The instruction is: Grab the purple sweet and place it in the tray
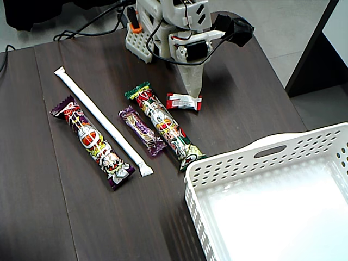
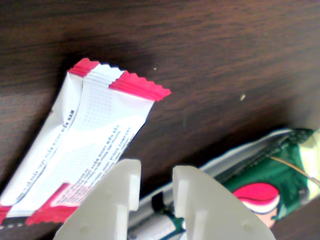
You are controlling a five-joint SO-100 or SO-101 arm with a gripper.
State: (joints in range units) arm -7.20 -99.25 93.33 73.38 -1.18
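Observation:
The purple sweet (image 1: 142, 131) is a small dark purple wrapper lying diagonally mid-table in the fixed view. It sits between a long white stick (image 1: 100, 119) and a green-ended snack bar (image 1: 163, 125). My gripper (image 1: 192, 93) points down further back, just above and beside a red-and-white sweet (image 1: 184, 101), well away from the purple one. In the wrist view the gripper (image 2: 157, 172) has its jaws almost together with only a narrow slit, and it holds nothing. The red-and-white sweet (image 2: 95, 145) lies left of the fingertips. The purple sweet is not in the wrist view.
The white perforated tray (image 1: 272, 149) stands empty at the front right of the fixed view. A long purple-ended snack bar (image 1: 92, 141) lies at the left. The green-ended bar (image 2: 270, 185) shows to the right of the fingertips in the wrist view. Cables and the arm base crowd the back edge.

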